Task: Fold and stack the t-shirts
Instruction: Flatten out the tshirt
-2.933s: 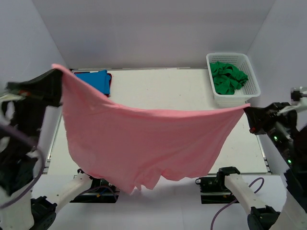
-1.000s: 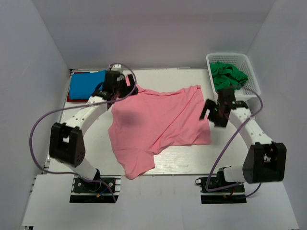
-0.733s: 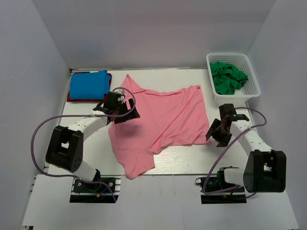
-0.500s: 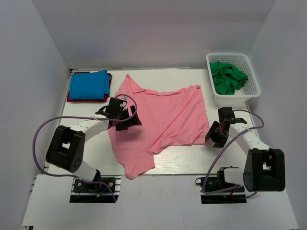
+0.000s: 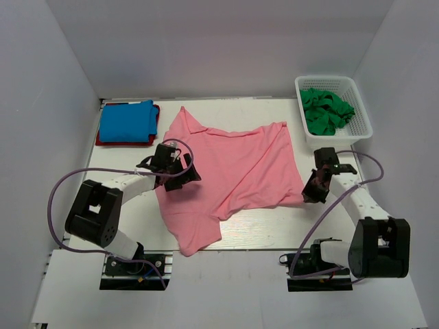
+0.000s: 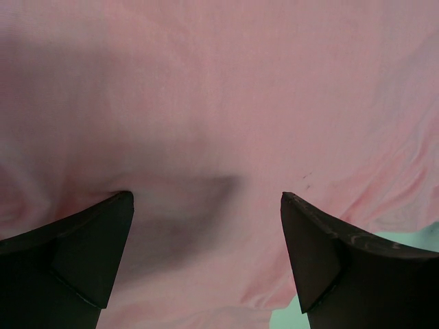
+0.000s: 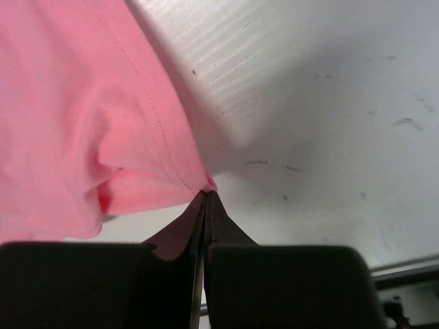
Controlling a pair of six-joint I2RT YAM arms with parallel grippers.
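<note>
A salmon pink t-shirt (image 5: 236,171) lies spread and rumpled across the middle of the table. My left gripper (image 5: 180,175) hovers low over its left side, jaws wide open; in the left wrist view pink cloth (image 6: 226,103) fills the space between the two fingertips (image 6: 206,205). My right gripper (image 5: 308,195) is shut on the shirt's lower right corner; the right wrist view shows the hem corner (image 7: 171,164) pinched at the closed tips (image 7: 207,197). A folded bright blue t-shirt (image 5: 125,121) rests on a red one (image 5: 156,116) at the back left. Dark green t-shirts (image 5: 326,110) are bunched in the basket.
The white lattice basket (image 5: 336,142) stands at the back right, just beyond my right arm. White walls enclose the table on three sides. Bare white tabletop (image 7: 329,103) shows to the right of the pink shirt's edge.
The pink shirt went from hanging stretched between both grippers to lying on the table. In the last second my right gripper came to its lower right corner and closed; the left drifted slightly nearer.
</note>
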